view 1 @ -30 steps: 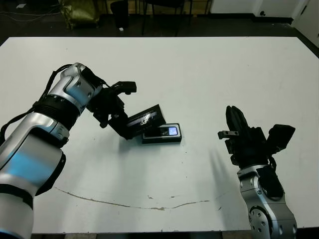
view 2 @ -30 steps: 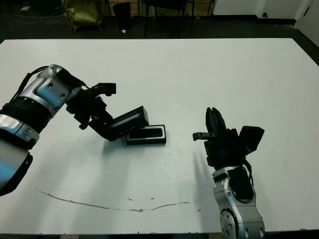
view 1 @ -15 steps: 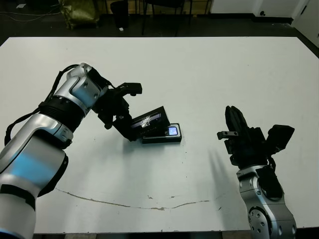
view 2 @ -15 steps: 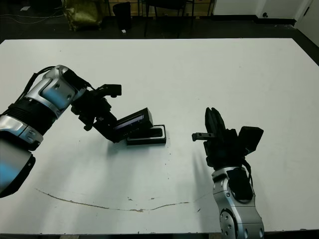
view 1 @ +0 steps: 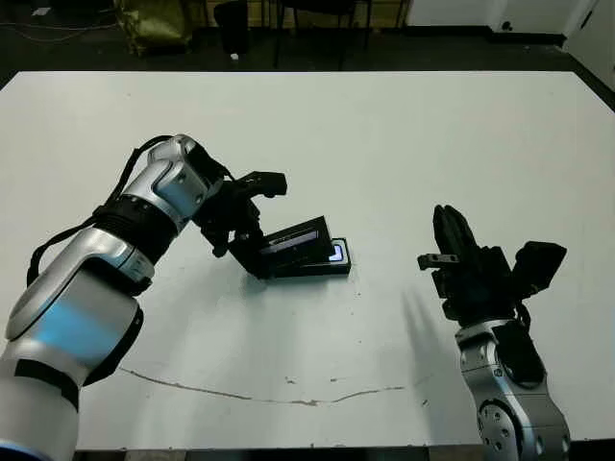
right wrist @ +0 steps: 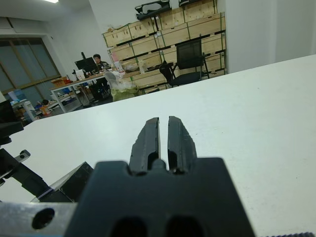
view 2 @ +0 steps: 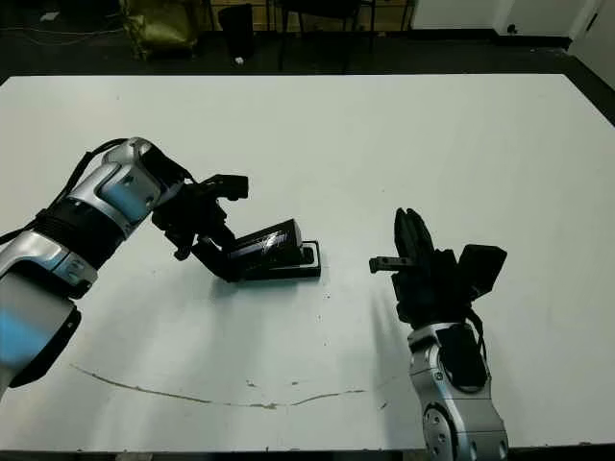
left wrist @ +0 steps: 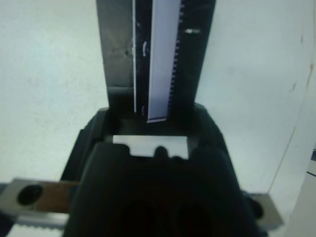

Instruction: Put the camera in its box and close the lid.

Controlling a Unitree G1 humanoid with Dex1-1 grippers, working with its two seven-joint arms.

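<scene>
Lid [view 1: 296,239] tilted above box [view 1: 322,268], left gripper [view 1: 252,252] clamping

The two head views look forward and down over the same white table [view 1: 404,134] from slightly offset eyes, the left wrist view sits very close behind the left gripper [view 1: 252,252] facing the lid [left wrist: 155,54], and the right wrist view looks along the right gripper [right wrist: 163,138] (low across the table).
</scene>
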